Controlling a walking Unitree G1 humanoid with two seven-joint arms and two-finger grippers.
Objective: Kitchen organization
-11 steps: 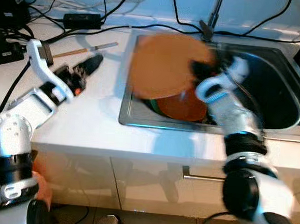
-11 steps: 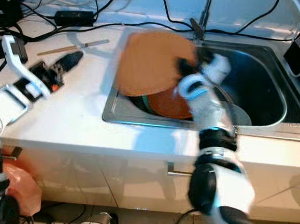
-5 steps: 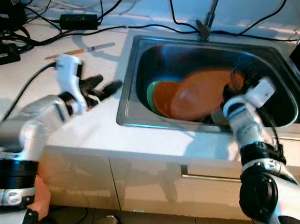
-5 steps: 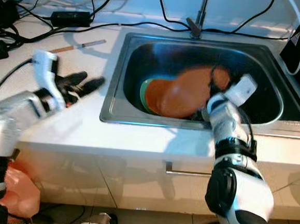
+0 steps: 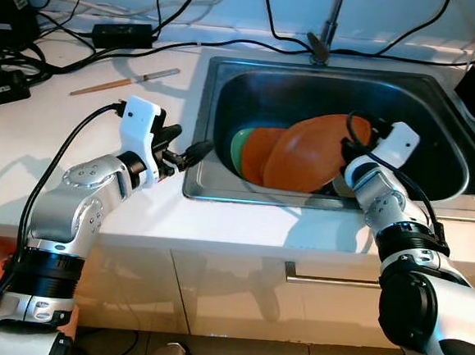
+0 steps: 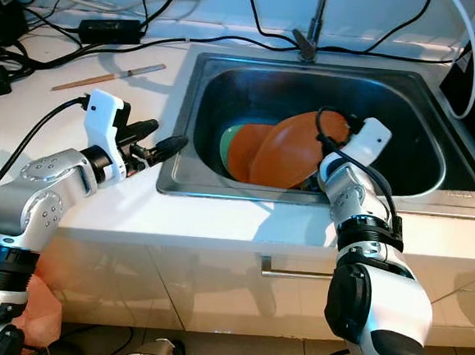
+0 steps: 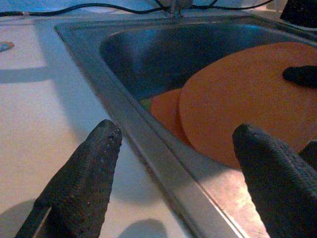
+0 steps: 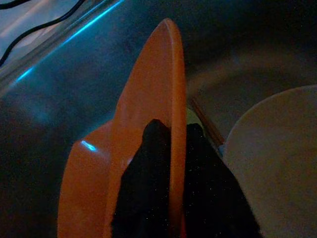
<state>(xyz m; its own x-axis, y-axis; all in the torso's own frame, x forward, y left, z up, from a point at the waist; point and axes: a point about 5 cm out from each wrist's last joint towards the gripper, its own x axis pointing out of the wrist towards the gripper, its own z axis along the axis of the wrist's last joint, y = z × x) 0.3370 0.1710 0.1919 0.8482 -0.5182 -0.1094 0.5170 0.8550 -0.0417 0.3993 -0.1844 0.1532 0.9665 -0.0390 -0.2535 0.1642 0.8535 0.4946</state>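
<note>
The right pincer (image 8: 171,148) reaches into the steel sink (image 5: 429,94) and is clamped on the rim of a large orange plate (image 5: 314,151), one black finger on each face of it, as the right wrist view shows edge-on. The plate is tilted, its near edge low against the sink's near wall and its far edge raised, and it leans over a second orange plate (image 5: 252,150) lying further left in the basin; a thin green rim (image 5: 235,148) shows at that plate's left side. In the right wrist view a pale round dish (image 8: 277,158) sits just beside the gripped plate, to its right in the sink. The left pincer (image 5: 182,148) hovers over the white worktop (image 5: 26,144) just left of the sink's left edge, its two black fingers spread apart and holding nothing, pointing right toward the basin. Farther back on the worktop a chopstick-like stick (image 5: 126,81) lies well apart from the pincer, and black cables (image 5: 68,33) with a power brick (image 5: 129,32) run along the far wall. The tap (image 5: 324,36) rises at the sink's far edge.
</note>
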